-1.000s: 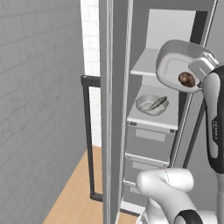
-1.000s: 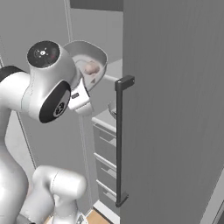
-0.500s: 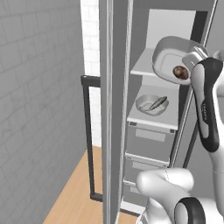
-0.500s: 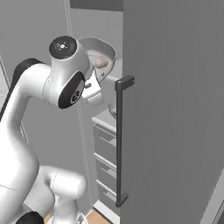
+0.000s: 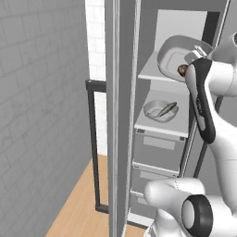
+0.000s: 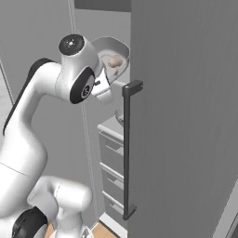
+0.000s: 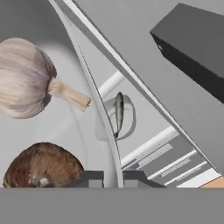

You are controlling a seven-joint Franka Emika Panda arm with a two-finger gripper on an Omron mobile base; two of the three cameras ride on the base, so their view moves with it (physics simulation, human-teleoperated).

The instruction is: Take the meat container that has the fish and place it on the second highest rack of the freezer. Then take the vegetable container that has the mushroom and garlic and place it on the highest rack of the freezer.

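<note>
Bowl held at the freezer's (image 5: 121, 115) highest rack (image 5: 152, 69).
Left to right: open door (image 6: 186, 116); bowl (image 5: 178, 58) with garlic (image 7: 26, 78) and mushroom (image 7: 43, 168) at that rack, gripper (image 7: 113, 178) clamped on its rim; below, the fish (image 5: 165, 109) in its bowl (image 5: 155, 111) rests on the second highest rack (image 5: 157, 127).

Wall: grey tiled wall (image 5: 37, 92), well to the left of the pincer.
Far wall: white tiles (image 5: 95, 41) in a narrow strip, brightly lit, left of the pincer.
Floor: pale wooden boards (image 5: 78, 203), far below the pincer.
Light: even, soft, no hard shadows.
</note>
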